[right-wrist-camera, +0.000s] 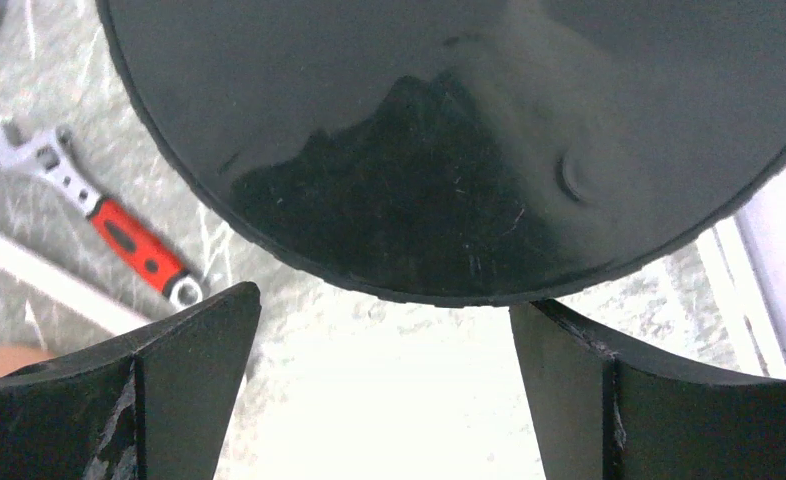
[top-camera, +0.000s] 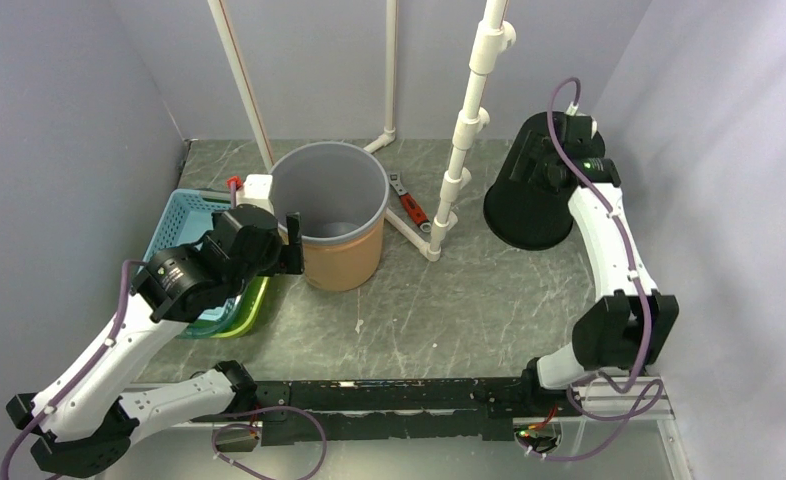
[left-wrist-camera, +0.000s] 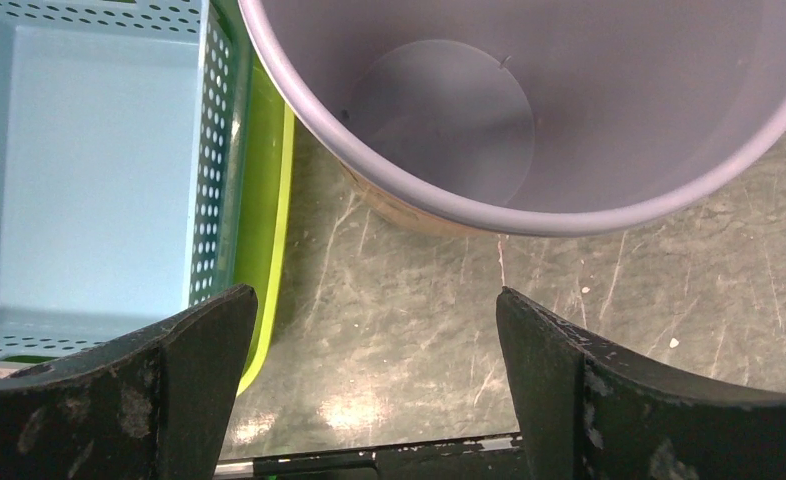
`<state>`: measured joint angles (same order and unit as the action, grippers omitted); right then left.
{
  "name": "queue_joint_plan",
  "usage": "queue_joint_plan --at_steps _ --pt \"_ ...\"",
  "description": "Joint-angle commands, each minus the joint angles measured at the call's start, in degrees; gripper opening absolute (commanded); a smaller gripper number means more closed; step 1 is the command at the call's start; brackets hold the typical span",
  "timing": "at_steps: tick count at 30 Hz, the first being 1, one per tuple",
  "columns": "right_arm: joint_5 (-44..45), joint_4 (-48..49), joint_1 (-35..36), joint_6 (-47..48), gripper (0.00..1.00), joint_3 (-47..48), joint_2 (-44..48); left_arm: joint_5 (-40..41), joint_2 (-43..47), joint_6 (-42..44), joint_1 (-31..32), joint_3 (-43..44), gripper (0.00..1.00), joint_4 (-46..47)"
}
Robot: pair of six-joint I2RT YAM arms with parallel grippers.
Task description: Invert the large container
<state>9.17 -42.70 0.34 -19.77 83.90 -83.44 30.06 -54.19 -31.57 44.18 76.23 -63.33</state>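
The left gripper (left-wrist-camera: 374, 310) hangs wide open and empty just beside the near-left rim of the large grey bin (top-camera: 321, 180), which stands upright mid-table beside a blue perforated basket (top-camera: 182, 214). Farther back, the right gripper (right-wrist-camera: 384, 305), also spread wide and holding nothing, hovers over an upturned black bucket (top-camera: 529, 215), a red-handled wrench (top-camera: 410, 206) lying between the containers.

Overview high from behind, wrist views close, downward (left shares grey bin (top-camera: 314, 190))

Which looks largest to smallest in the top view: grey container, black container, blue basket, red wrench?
Largest: grey container and black container, too alike to rank.
Then: blue basket, partly hidden.
Smallest: red wrench.
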Motion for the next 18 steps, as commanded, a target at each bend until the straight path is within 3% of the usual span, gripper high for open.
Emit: queue_joint_plan --at_steps 1,6,10,18 --pt "10.36 -0.44 -0.16 -1.54 1.00 8.61 -7.85 -0.44 -0.03 2.85 -0.43 3.04 0.95 -1.62" --pt "8.10 3.87 -0.15 -3.99 1.00 9.29 -12.23 -1.50 -1.40 3.22 -1.86 5.29 0.95 -3.78" --pt "5.64 12.12 -0.16 0.85 1.00 5.85 -10.89 -0.35 -4.55 1.57 -2.20 10.40 0.95 -8.40" --pt "15.45 13.57 -0.16 6.46 1.00 14.36 -20.86 0.46 -5.15 -0.85 -2.18 14.32 0.95 -10.94"
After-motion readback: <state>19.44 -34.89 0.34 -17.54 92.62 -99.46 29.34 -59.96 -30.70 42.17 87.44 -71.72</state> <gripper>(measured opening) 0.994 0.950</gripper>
